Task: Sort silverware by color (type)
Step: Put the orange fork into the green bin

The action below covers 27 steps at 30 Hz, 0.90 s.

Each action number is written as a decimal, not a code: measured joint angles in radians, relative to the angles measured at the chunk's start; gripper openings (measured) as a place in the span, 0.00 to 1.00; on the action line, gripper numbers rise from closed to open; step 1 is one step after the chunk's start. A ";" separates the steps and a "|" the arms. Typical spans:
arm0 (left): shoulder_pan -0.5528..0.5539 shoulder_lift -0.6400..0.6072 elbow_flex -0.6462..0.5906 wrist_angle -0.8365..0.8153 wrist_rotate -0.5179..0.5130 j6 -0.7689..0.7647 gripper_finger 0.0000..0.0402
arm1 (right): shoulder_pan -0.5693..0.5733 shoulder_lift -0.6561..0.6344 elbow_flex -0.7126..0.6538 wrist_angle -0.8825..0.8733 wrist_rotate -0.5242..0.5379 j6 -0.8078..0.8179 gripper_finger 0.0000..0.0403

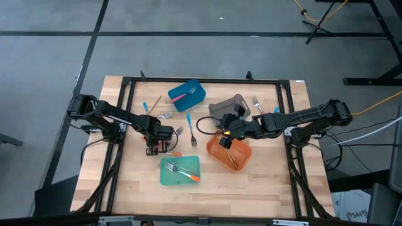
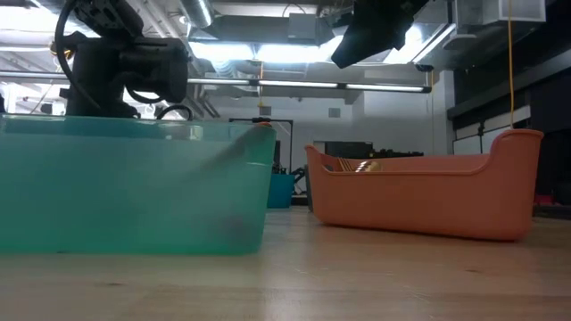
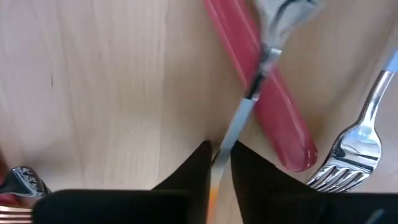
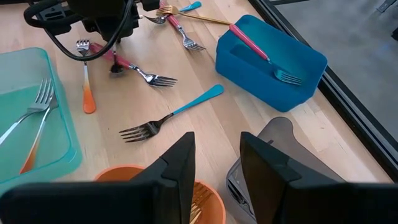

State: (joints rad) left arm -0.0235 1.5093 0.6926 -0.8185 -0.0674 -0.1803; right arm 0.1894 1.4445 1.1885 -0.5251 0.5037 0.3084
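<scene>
The thin orange-handled silver fork (image 3: 239,121) sat pinched between my left gripper (image 3: 220,163) fingers, so I judged a straight lift best; my right gripper (image 4: 214,165) hung spread.

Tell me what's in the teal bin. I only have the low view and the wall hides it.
Observer: Two forks lie in the teal bin; one shows an orange handle.
Operator: Right arm, where?
Observer: The right gripper hovers over the rim of the orange bin, its fingers open and empty.
Operator: Anything loose?
Observer: Yes. A blue-handled fork lies on the table, and the left gripper is down among more loose forks.
</scene>
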 joint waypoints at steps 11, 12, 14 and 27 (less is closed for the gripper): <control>0.000 0.001 0.005 -0.003 -0.012 -0.028 0.03 | 0.000 0.000 0.000 0.000 0.000 0.000 0.29; 0.000 0.001 0.010 -0.007 -0.013 -0.028 0.03 | 0.000 0.000 0.000 0.000 0.000 0.000 0.29; 0.001 0.005 0.025 -0.012 -0.018 -0.028 0.03 | 0.000 0.000 0.000 0.000 0.000 0.000 0.29; 0.032 0.004 0.179 0.002 -0.128 -0.127 0.03 | 0.000 0.000 0.000 0.004 0.000 0.001 0.29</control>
State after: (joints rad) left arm 0.0086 1.5135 0.8716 -0.8167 -0.1951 -0.3068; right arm 0.1891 1.4445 1.1885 -0.5213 0.5037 0.3096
